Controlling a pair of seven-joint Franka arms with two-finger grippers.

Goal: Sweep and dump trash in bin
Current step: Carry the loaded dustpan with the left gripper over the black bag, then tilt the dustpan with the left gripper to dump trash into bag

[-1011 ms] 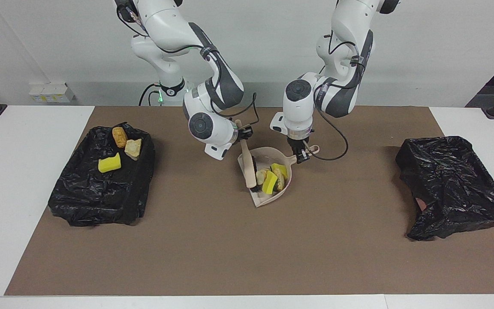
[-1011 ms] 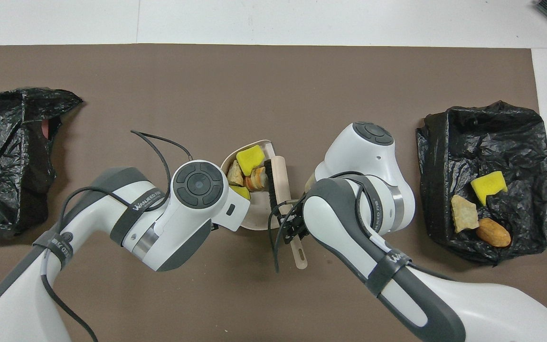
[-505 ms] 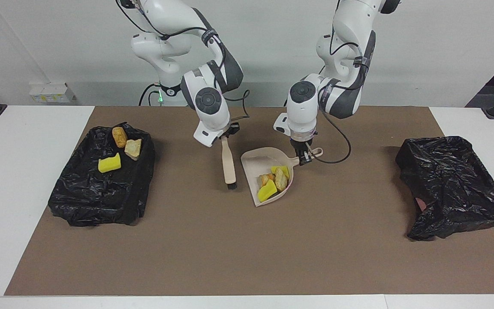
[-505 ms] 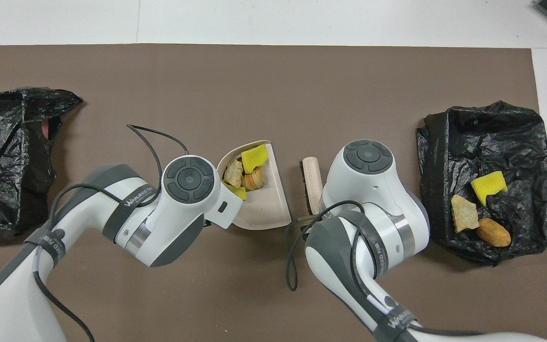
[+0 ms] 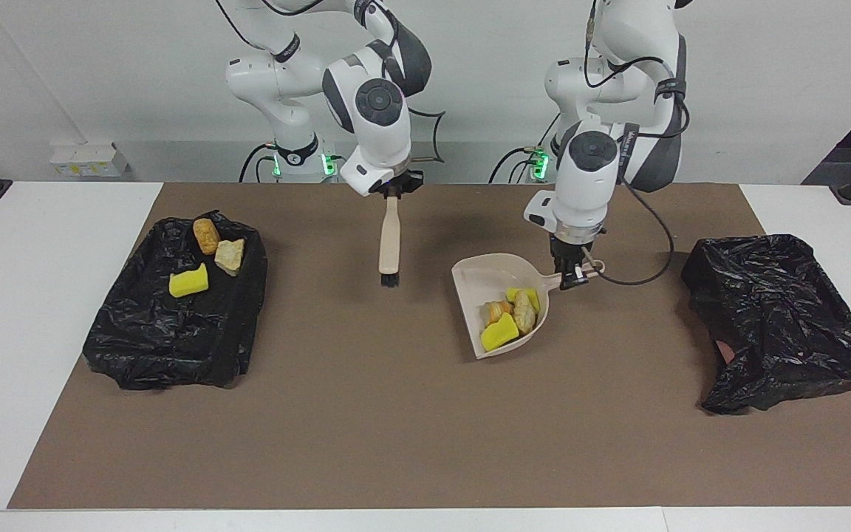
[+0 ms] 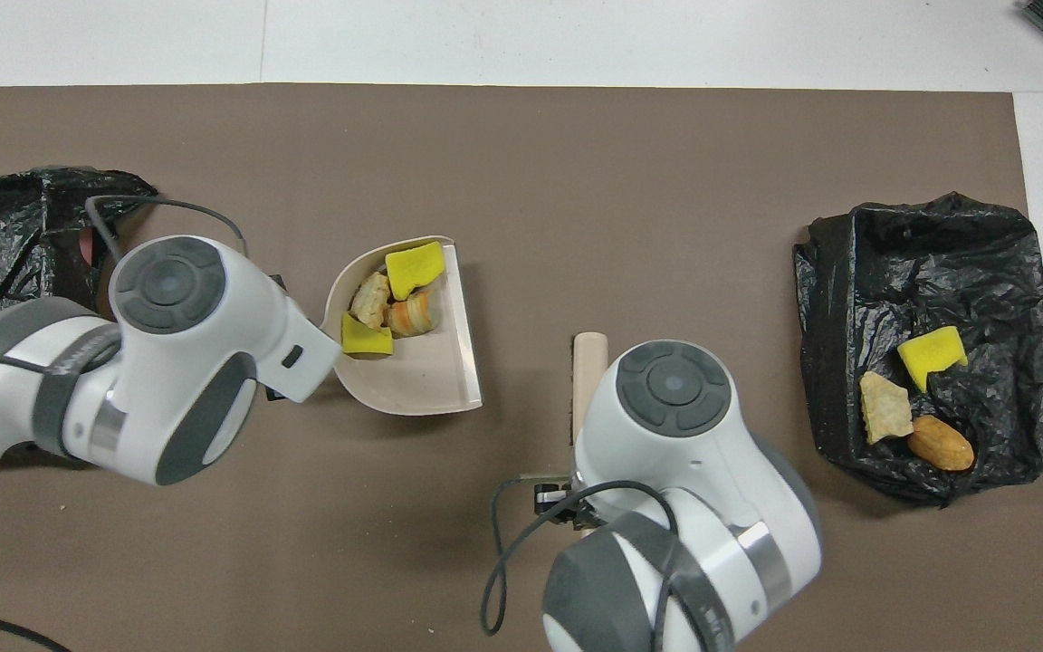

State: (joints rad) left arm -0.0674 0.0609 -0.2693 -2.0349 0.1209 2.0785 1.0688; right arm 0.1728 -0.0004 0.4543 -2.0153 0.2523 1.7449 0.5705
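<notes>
1. We are holding the dustpan (image 5: 503,295) by its handle in the left end effector (image 5: 572,275), fingers closed on it; it is hanging over the middle of the counter (image 5: 396,414), toward the left arm's end.
2. We are carrying the trash (image 5: 510,314) in the pan: yellow sponge pieces and tan bread-like lumps, bunched at the pan's back wall, by the handle.
3. We are gripping the brush (image 5: 389,247) at the top of its handle in the right end effector (image 5: 393,193), fingers clamped on it; it is hanging bristles-down over the counter, toward the robots' side.
4. We are seeing two black-lined bins: one (image 5: 174,310) at the right arm's end, already holding a sponge and two lumps, and one (image 5: 780,318) at the left arm's end, whose inside we cannot see.
5. We are judging the trash light, soft and loose, so it will likely slide or bounce if the pan is tipped early; the stiff pan handle is the sensible hold.
6. We are expecting the dump to need the pan's lip right over a bin before tilting.
</notes>
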